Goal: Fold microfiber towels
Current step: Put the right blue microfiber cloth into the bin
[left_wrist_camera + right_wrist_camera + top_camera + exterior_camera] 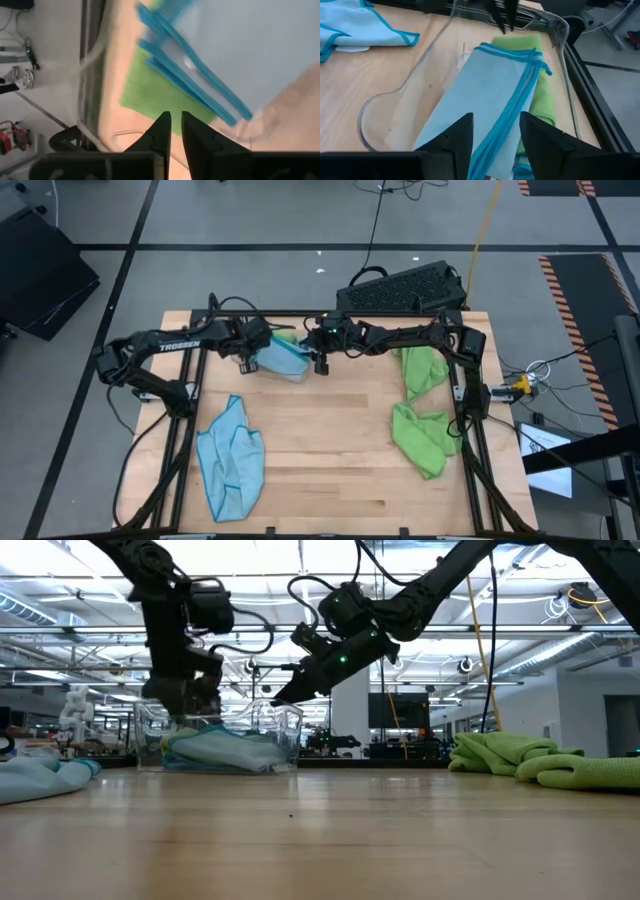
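A folded light blue towel (485,95) lies on top of a folded lime green towel (540,95) inside the clear plastic tray (385,107), which sits at the far edge of the counter (330,435) between the two grippers. The blue one is flat, its darker blue hem stacked in neat layers along one side — the green shows only as a strip beside and under it.

The right gripper (495,132) hovers just above the tray with its jaws parted and nothing between them. The left gripper (172,131) is at the tray's other side, jaws narrow, almost together, holding nothing.

Elsewhere on the pale wooden counter, a crumpled blue towel (232,460) lies near the left front, and two rumpled green towels (422,410) are heaped by the right edge. Beyond the counter — a black case (400,288) on the grey floor.
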